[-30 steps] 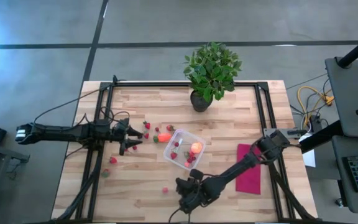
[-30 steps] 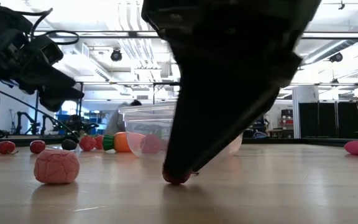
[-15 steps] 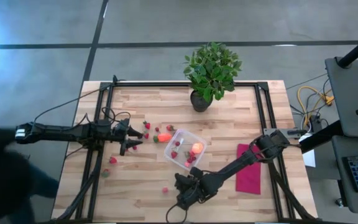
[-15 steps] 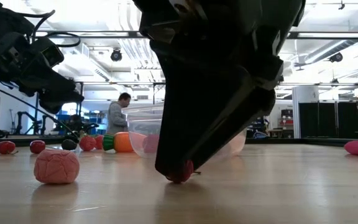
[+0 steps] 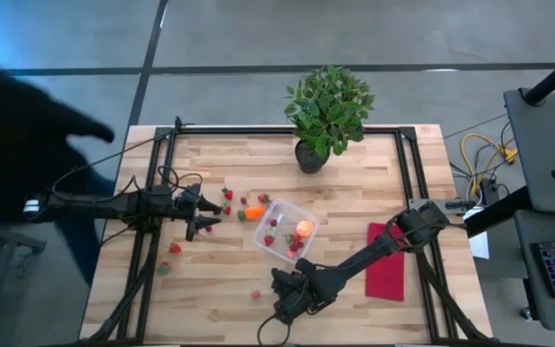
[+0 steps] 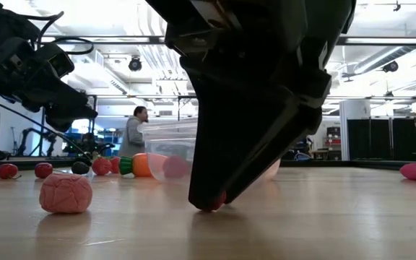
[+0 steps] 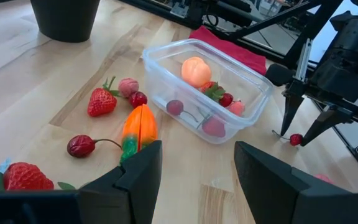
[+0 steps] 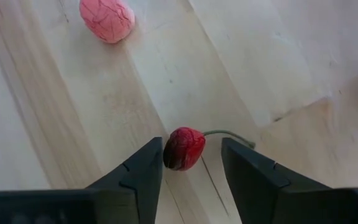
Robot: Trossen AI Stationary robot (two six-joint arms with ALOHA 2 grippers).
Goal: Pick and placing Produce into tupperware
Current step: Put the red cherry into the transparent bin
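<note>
In the tupperware point(image 7: 253, 84) — orange-pink fruit point(image 7: 195, 71), red pieces point(image 7: 214, 127)

Grey concrete floor point(image 5: 258, 39) spread around the wooden table point(image 5: 355, 159). Beyond the table, ceiling light strips point(image 6: 403, 40) glowed, dark cabinets point(image 6: 381, 139) stood, and a person point(image 6: 133, 133) stood there.

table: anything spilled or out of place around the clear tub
Nothing is tipped or damaged. The clear tub sits upright holding a few fruits, but many strawberries and cherries lie loose on the wooden table. The right gripper straddles one stray cherry.
</note>
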